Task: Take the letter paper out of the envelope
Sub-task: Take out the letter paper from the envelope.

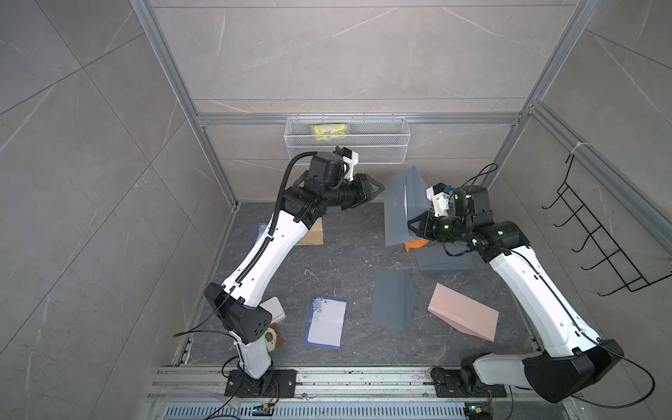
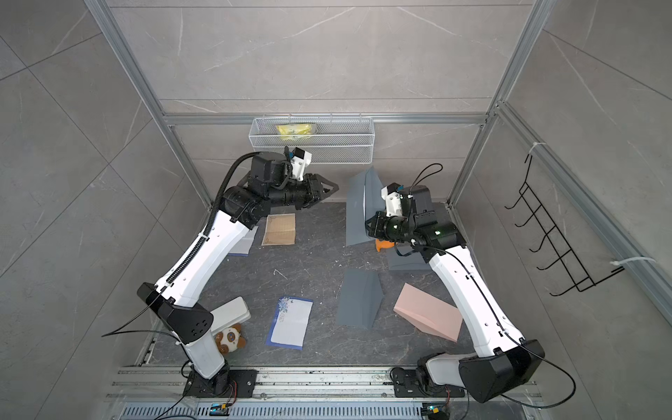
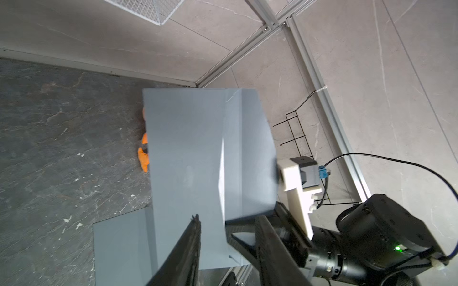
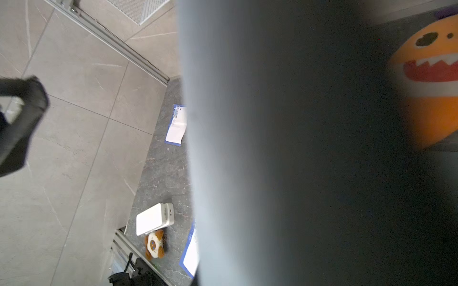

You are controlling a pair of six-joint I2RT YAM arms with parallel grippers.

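A grey envelope (image 1: 398, 209) (image 2: 355, 214) stands upright in the air at the back right, flap open. My right gripper (image 1: 412, 226) (image 2: 369, 222) is shut on its lower right edge. The envelope (image 4: 272, 148) fills the right wrist view and hides those jaws. My left gripper (image 1: 379, 189) (image 2: 335, 189) hovers open just left of the envelope's upper edge, with nothing between its fingers (image 3: 190, 247). In the left wrist view the envelope (image 3: 193, 153) faces me. A pale strip (image 3: 221, 170) runs along the flap fold; I cannot tell whether it is the letter paper.
On the table lie a blue-bordered sheet (image 1: 325, 322), a brown sheet (image 2: 279, 230), two more grey envelopes (image 1: 392, 298) (image 1: 445, 260), a pink envelope (image 1: 463, 316), an orange toy (image 1: 414, 244), a white box (image 1: 274, 307) and a plush (image 2: 229, 338). A wire basket (image 1: 347, 140) hangs behind.
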